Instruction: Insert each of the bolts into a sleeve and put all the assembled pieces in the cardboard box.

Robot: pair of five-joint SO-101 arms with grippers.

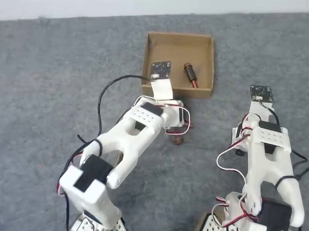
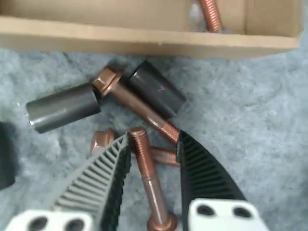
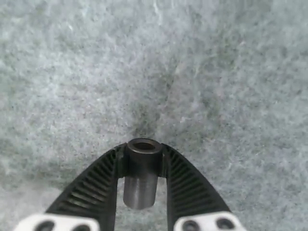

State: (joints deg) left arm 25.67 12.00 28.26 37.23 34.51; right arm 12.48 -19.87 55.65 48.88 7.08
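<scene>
By the near wall of the brown cardboard box, the left gripper hung with jaws spread astride a copper-coloured hex-headed bolt lying among dark metal sleeves. Off to the right, the right gripper pinched a dark cylindrical sleeve over grey carpet.

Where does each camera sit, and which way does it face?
High view: overhead, looking down on cardboard box, left arm, right arm.
Left wrist view: on that arm, facing bolts and sleeves; left gripper open.
Right wrist view: on that arm, facing the table; right gripper holds a sleeve.
Shared: the box, in high and left wrist views.
</scene>
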